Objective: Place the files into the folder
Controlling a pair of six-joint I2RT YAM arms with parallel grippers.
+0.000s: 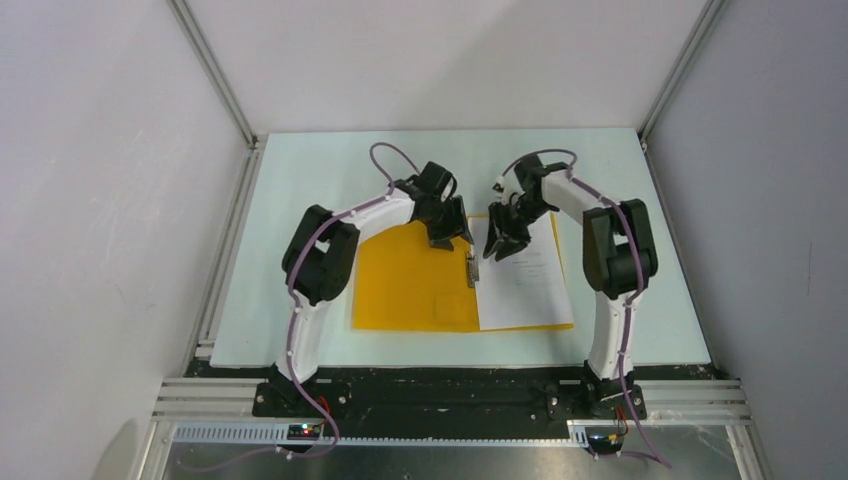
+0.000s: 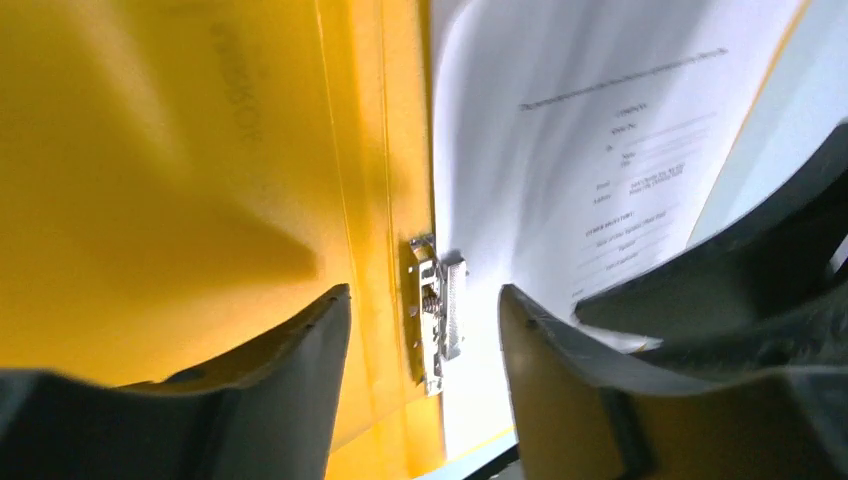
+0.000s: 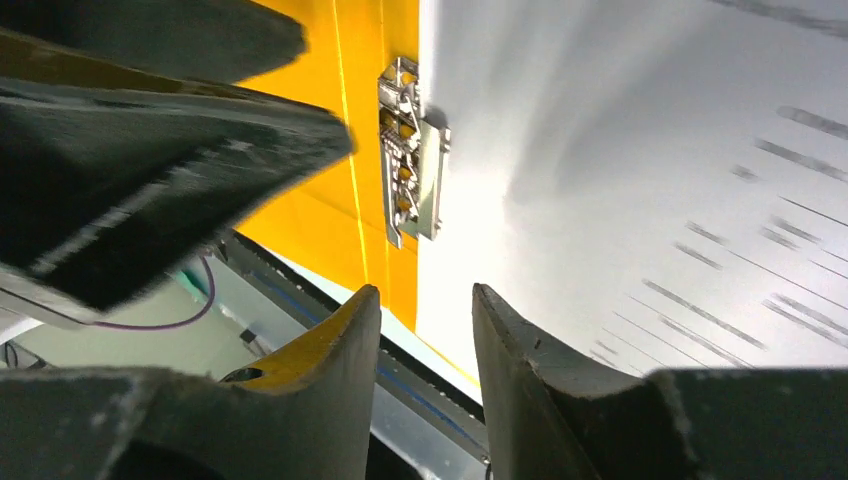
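The orange-yellow folder (image 1: pixel 410 280) lies open and flat on the table. The white printed files (image 1: pixel 525 280) lie on its right half, their left edge by the metal clip (image 1: pixel 472 270) at the spine. My left gripper (image 1: pixel 440 235) hovers over the folder's far edge, open and empty; in the left wrist view (image 2: pixel 425 300) the clip (image 2: pixel 437 310) shows between its fingers, with the folder (image 2: pixel 180 150) to the left and the files (image 2: pixel 560 130) to the right. My right gripper (image 1: pixel 500 245) is over the files' far left corner, open with a narrower gap and empty (image 3: pixel 427 295). The right wrist view shows the clip (image 3: pixel 410 150), the files (image 3: pixel 620 150) and the folder (image 3: pixel 345 200).
The pale green table (image 1: pixel 300 180) is framed by white walls and aluminium rails (image 1: pixel 215 70). The two grippers are close together above the folder's spine. The arm bases sit on the black bar (image 1: pixel 450 390) at the near edge.
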